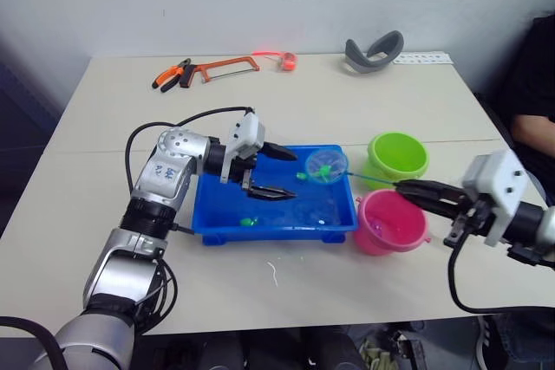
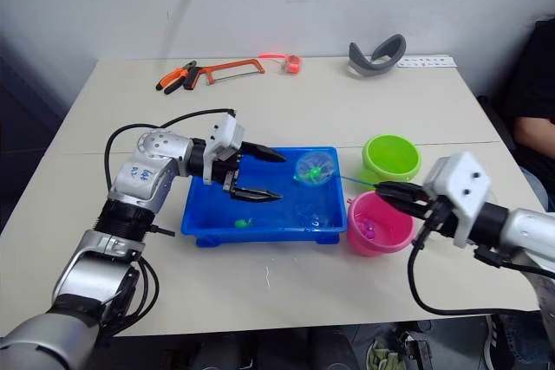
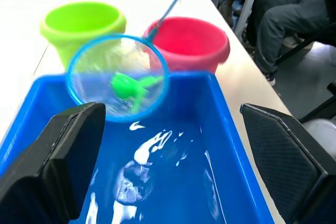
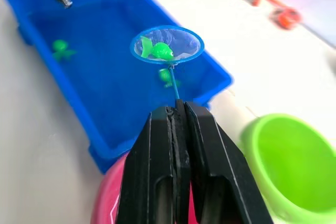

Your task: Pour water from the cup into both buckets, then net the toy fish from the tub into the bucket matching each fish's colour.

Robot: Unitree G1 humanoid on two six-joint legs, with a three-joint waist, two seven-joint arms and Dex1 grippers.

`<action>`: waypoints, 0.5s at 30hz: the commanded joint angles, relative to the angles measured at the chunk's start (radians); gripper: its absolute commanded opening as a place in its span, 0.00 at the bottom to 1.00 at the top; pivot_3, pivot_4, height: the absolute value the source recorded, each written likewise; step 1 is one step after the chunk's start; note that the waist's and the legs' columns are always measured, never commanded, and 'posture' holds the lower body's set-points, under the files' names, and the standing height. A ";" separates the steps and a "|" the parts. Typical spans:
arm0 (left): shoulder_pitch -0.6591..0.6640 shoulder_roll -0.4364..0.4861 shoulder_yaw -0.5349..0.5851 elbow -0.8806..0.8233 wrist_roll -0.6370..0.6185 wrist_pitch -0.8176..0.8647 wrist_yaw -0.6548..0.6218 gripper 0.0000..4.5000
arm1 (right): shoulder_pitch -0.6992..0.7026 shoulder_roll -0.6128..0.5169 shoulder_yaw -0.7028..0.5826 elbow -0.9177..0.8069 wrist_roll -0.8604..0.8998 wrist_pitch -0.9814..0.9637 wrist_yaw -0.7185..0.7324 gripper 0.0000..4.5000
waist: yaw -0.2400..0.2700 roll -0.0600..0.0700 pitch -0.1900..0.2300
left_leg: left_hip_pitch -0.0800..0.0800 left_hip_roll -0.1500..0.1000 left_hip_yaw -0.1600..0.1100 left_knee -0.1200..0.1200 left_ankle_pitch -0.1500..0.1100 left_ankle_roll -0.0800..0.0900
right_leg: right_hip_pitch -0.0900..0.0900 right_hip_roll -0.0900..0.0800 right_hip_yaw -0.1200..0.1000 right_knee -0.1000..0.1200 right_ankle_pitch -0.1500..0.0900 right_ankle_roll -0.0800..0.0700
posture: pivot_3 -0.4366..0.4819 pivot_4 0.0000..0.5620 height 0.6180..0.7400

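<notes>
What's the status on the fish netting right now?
Right gripper shut on net handle; left gripper open over tub. Green fish in net, lifted above tub. Green bucket path clear.

The two head views look forward and down from above the worktop (image 1: 364, 119), set slightly apart, and share the whole scene around the blue tub (image 1: 276, 214). The left wrist view sits low and close over the tub, facing the two buckets. The right wrist view faces back across the tub from the buckets' side.
</notes>
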 commanded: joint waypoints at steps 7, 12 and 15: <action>-0.062 -0.052 0.008 0.067 -0.009 -0.056 -0.005 0.99 | 0.057 -0.022 -0.278 -0.021 0.036 0.083 -0.074 0.00 | -0.001 0.000 0.000 | 0.000 0.000 0.000 0.000 0.000 0.000 | 0.000 0.001 0.001 -0.001 0.000 0.000 | 0.48 0.27 1.00; -0.075 -0.074 0.003 0.094 -0.003 -0.081 -0.006 0.99 | 0.074 -0.055 -0.273 0.050 -0.070 0.058 -0.090 0.00 | -0.001 0.000 0.000 | 0.000 -0.001 0.000 -0.001 0.000 0.000 | 0.000 0.001 0.001 -0.001 0.000 0.000 | 0.48 0.27 1.00; -0.086 -0.090 0.003 0.114 0.002 -0.099 -0.001 0.99 | 0.102 -0.085 -0.219 0.095 -0.207 -0.032 -0.086 0.00 | -0.001 0.000 0.000 | 0.000 -0.002 0.000 -0.001 0.000 0.000 | 0.000 0.001 0.001 -0.001 0.000 0.000 | 0.48 0.27 1.00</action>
